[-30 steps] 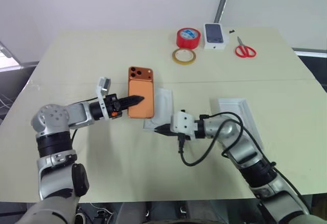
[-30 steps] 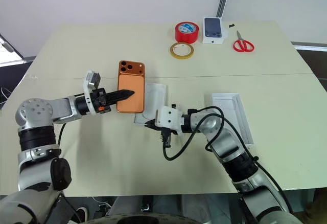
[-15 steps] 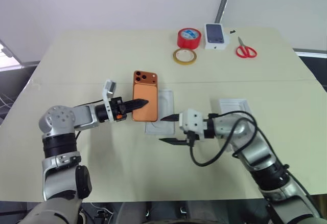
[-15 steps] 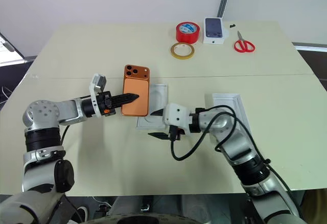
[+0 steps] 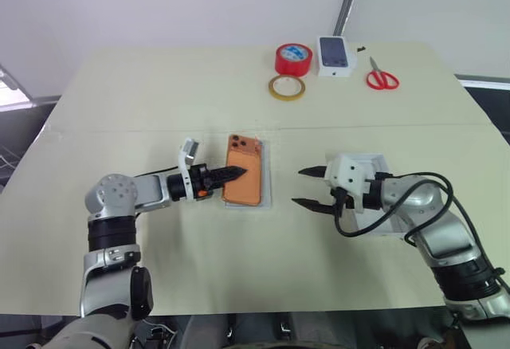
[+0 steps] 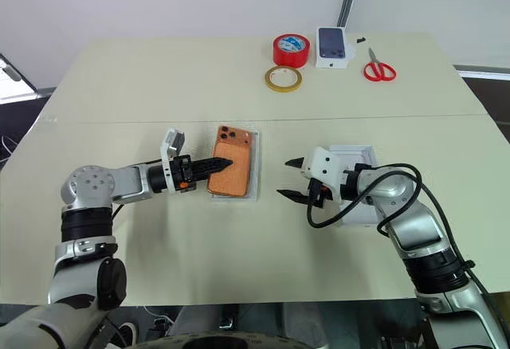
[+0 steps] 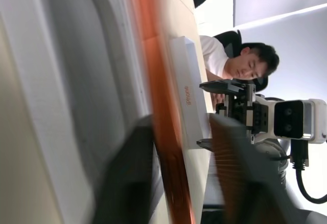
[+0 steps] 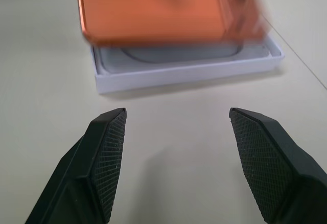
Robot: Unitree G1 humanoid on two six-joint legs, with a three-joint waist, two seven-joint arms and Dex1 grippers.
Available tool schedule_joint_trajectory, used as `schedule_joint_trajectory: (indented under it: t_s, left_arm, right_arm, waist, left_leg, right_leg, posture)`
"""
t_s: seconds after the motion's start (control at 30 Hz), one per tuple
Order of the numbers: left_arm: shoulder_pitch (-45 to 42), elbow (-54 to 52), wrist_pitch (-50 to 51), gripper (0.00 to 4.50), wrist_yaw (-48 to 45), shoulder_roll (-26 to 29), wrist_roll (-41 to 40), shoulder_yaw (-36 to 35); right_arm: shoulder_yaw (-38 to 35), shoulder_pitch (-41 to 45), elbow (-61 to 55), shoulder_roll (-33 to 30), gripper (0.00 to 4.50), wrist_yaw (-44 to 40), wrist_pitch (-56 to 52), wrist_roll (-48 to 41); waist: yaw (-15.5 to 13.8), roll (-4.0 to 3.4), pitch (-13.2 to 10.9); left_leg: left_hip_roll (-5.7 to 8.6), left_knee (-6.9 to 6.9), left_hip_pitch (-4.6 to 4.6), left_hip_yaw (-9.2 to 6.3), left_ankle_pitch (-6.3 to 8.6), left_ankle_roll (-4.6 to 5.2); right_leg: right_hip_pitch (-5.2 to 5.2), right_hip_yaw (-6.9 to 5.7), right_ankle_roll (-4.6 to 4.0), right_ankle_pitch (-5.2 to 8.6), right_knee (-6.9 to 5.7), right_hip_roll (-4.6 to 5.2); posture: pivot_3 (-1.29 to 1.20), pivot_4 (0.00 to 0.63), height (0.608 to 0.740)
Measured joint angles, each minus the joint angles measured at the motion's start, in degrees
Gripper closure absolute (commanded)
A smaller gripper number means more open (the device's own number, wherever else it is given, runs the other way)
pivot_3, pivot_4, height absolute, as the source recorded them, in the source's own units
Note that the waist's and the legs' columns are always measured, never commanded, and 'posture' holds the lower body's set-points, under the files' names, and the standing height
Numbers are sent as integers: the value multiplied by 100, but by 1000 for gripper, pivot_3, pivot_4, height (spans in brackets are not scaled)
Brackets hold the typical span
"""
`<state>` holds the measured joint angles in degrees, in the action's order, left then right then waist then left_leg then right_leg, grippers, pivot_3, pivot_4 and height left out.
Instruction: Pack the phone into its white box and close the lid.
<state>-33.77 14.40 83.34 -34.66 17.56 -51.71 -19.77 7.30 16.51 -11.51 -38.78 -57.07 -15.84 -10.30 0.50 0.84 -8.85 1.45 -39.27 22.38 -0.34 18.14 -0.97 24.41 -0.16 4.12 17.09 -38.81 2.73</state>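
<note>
The orange phone [image 5: 245, 180] lies tilted over the shallow white box [image 5: 268, 175] at the table's middle; its near edge [image 8: 153, 14] hangs slightly above the box rim [image 8: 189, 73]. My left gripper [image 5: 235, 173] reaches in from the left. Its fingers stand apart around the phone's left edge [image 7: 158, 106], with a gap on one side, so it is open. My right gripper [image 5: 299, 186] hovers open and empty to the right of the box. The white lid [image 5: 373, 160] lies hollow side up under my right forearm.
At the table's far edge sit a red tape roll [image 5: 293, 58], a yellowish tape ring [image 5: 286, 87], a small white carton [image 5: 335, 55] and red scissors [image 5: 382, 76]. A person [image 7: 240, 63] sits beyond the table.
My left gripper carried the phone right and down over the box, and its fingers spread. My right gripper opened and drew back to the right, toward the lid.
</note>
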Motion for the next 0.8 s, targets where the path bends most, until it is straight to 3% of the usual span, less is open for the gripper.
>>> schedule_joint_trajectory:
  t_s: [0.07, 0.8]
  left_arm:
    - [-24, -30, -70, 273, -47, 13, -2, 58]
    - [-284, -893, -55, 273, -304, 956, 44, 600]
  right_arm:
    - [25, 5, 1, 25, 1120, 27, 0, 2]
    - [325, 229, 315, 442, 1120, 167, 207, 73]
  waist:
    - [-10, 0, 0]
    - [25, 0, 0]
  left_leg:
    - [0, 0, 0, 0, 0, 0]
    - [0, -1, -2, 0, 0, 0]
  right_leg:
    - [-1, 0, 0, 0, 1, 0]
    - [-4, 0, 0, 0, 1, 0]
  posture:
    - [0, 150, 740]
    - [0, 150, 740]
